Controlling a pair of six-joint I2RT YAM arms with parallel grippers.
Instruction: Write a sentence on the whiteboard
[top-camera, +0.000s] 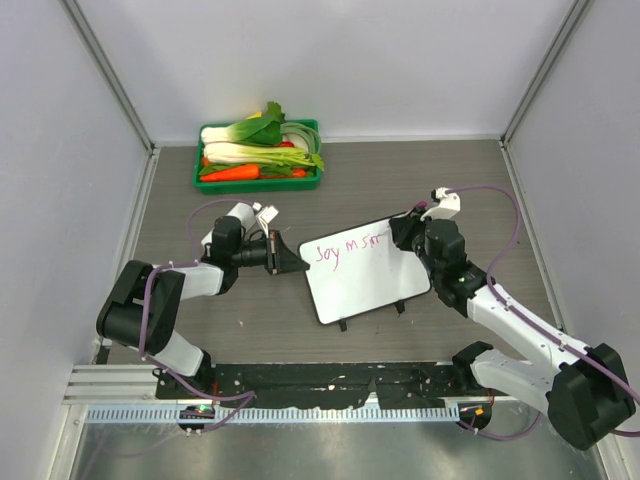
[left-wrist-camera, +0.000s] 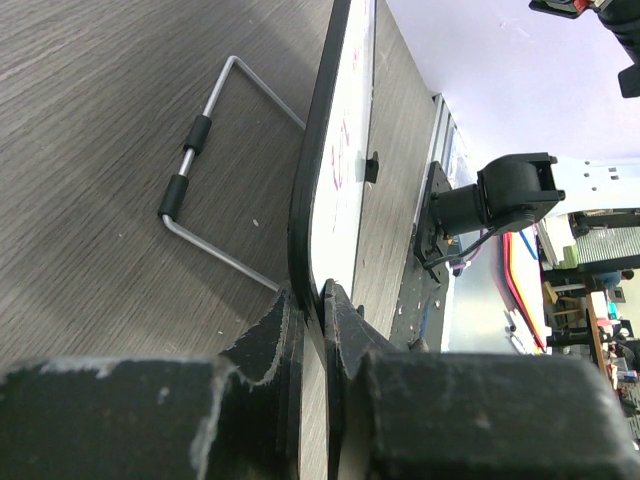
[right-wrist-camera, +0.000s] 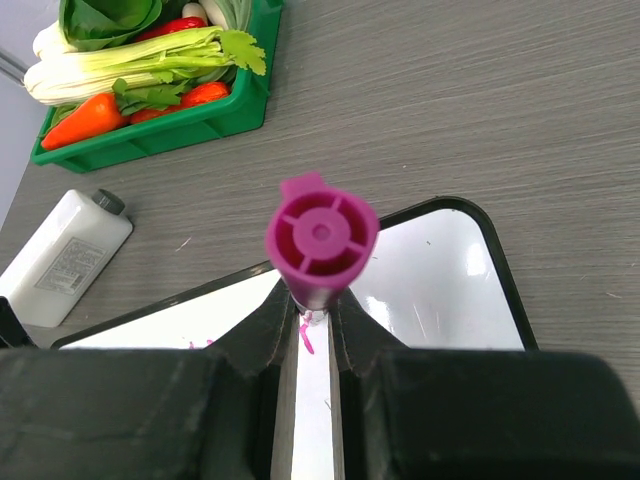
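The whiteboard (top-camera: 365, 280) lies tilted in the table's middle on its wire stand (left-wrist-camera: 200, 140). Pink handwritten words (top-camera: 348, 250) run along its top edge. My left gripper (top-camera: 285, 254) is shut on the board's left edge; in the left wrist view its jaws pinch the dark rim of the whiteboard (left-wrist-camera: 340, 190). My right gripper (top-camera: 412, 232) is shut on a magenta marker (right-wrist-camera: 320, 240), held upright over the board's upper right part (right-wrist-camera: 440, 280). A pink stroke (right-wrist-camera: 306, 340) shows under the marker's tip.
A green tray (top-camera: 258, 178) of vegetables stands at the back left, also in the right wrist view (right-wrist-camera: 150, 130). A white bottle (right-wrist-camera: 62, 255) lies left of the board. Grey walls enclose the table; a metal rail (top-camera: 300, 385) runs along the near edge.
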